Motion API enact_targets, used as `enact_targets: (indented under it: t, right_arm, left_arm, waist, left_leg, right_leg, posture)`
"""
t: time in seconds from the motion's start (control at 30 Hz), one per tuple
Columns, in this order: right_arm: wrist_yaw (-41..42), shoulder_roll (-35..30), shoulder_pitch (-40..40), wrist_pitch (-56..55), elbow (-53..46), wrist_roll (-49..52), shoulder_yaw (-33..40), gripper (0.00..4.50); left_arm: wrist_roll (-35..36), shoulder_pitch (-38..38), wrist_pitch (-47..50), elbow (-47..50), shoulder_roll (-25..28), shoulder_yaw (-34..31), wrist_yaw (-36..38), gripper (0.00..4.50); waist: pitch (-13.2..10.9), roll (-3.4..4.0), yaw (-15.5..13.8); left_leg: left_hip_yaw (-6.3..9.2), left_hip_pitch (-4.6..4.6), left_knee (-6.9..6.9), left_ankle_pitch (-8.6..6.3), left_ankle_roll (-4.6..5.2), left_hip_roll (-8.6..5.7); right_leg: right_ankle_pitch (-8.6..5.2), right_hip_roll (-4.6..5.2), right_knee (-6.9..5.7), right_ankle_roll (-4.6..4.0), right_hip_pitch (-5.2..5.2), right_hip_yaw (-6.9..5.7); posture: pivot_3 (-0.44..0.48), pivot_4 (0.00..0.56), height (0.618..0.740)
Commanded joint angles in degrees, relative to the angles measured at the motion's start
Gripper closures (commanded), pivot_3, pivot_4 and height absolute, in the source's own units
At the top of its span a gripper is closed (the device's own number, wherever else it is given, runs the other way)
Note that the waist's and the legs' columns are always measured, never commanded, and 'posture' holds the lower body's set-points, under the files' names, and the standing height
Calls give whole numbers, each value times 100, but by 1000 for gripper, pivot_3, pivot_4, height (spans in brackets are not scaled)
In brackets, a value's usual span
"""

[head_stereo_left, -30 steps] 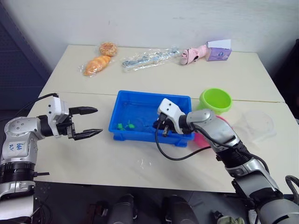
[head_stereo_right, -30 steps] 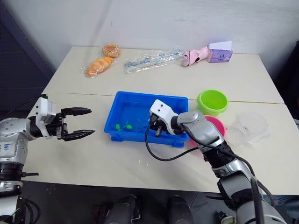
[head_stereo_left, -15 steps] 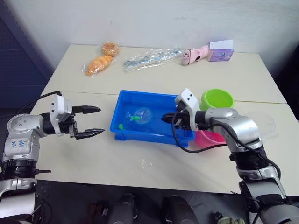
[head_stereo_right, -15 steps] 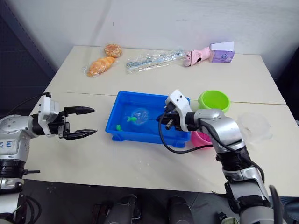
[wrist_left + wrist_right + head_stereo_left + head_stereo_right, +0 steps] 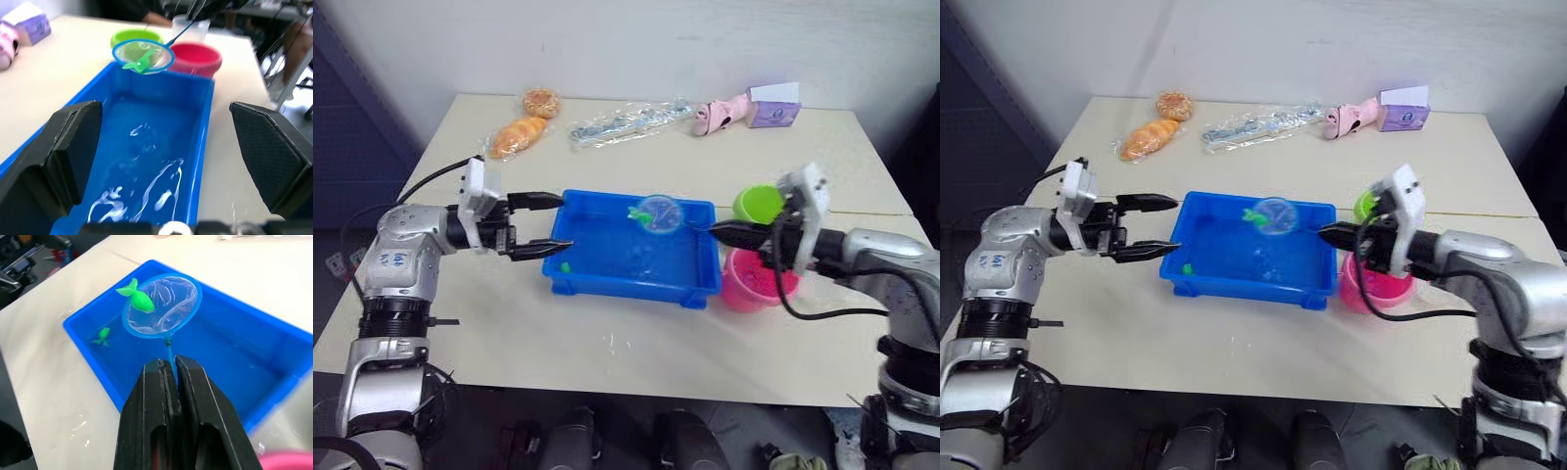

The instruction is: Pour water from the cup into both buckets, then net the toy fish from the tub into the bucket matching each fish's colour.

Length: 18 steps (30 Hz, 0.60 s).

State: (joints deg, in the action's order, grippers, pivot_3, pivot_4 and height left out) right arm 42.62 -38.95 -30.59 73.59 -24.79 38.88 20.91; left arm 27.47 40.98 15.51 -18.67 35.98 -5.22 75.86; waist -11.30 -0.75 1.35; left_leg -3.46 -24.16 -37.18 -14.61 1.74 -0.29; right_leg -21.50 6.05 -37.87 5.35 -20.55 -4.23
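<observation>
The blue tub (image 5: 626, 285) holds water in the middle of the table. My right gripper (image 5: 717, 232) is shut on the net's thin handle. The net (image 5: 658, 212) hangs above the tub's far rim with a green toy fish (image 5: 139, 297) on its hoop. Another green fish (image 5: 102, 335) lies in the tub's water near the left end. The lime green bucket (image 5: 759, 203) and the pink bucket (image 5: 749, 286) stand right of the tub, partly behind my right arm. The clear cup (image 5: 190, 28) stands beyond them. My left gripper (image 5: 553, 223) is open at the tub's left rim.
Along the table's far edge lie two bagged breads (image 5: 517, 135), a clear wrapped packet (image 5: 626, 121), a pink toy (image 5: 720, 115) and a purple box (image 5: 773, 106). Water drops (image 5: 612, 341) dot the table in front of the tub.
My right gripper has drawn back to the right and lifted the net out of the water with a green fish in it. My left gripper has moved right to the tub's left rim.
</observation>
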Motion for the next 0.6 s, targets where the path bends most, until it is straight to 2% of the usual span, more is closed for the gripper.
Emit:
enact_targets:
  t: [0.03,0.17,0.4,0.6]
  right_arm:
    - [-206,-224,68,271,-283,380,711,4500]
    - [-561,-280,10,541,-264,608,1293,4500]
    - [-937,-802,304,523,-61,496,1814,4500]
    - [-1191,-1180,841,-53,267,-5,1879,4500]
  left_arm:
    - [243,215,303,266,-249,-57,-277,30]
    - [96,261,299,243,-629,48,-567,30]
    - [12,249,203,250,-1062,247,-748,30]
    - [-26,311,101,143,-1209,279,-828,30]
  waist:
    - [0,-1,-9]
    - [0,0,14]
    - [0,0,-23]
    - [0,0,-98]
  left_leg:
    - [0,0,0,0,0,0]
    - [-2,3,0,2,-1,0]
    - [-2,1,1,3,-2,0]
    - [-4,1,1,4,-2,0]
  right_leg:
    - [0,0,1,0,0,0]
    - [0,-1,1,0,2,1]
    - [0,-3,4,0,3,1]
    - [1,-4,10,1,5,2]
  posture:
    - [0,150,740]
    - [0,150,740]
    - [0,150,740]
    - [0,150,740]
